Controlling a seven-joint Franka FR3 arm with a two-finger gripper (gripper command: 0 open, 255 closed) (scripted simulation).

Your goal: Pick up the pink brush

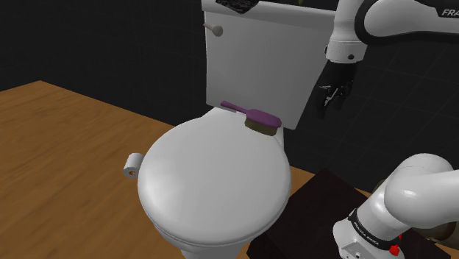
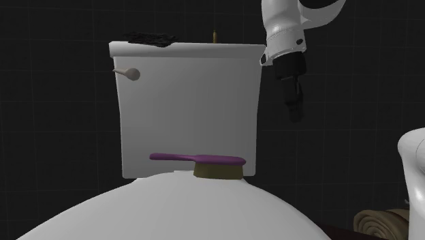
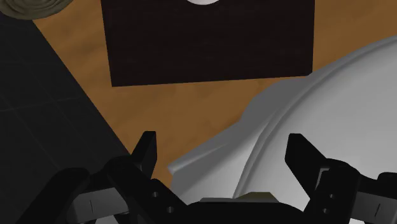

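Up on the closed toilet lid (image 1: 213, 184), just in front of the tank (image 1: 257, 59), lies the purple-pink brush (image 1: 252, 116). Meanwhile the hand (image 1: 324, 109) hangs beside the tank, fingers spread, holding nothing. I'd centre it over the bristle end, straddle the narrow width, then lower slowly.

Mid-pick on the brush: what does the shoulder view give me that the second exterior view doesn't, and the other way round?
Shoulder view: the wooden floor, a paper roll on it, the dark stand, and the whole toilet lid from above. Second exterior view: the magenta brush side-on, tan bristles down on the lid, plus a tan roll at lower right. Both: the brush lying at the lid's back before the tank, the flush lever, and the gripper hanging beside the tank, apart from the brush.
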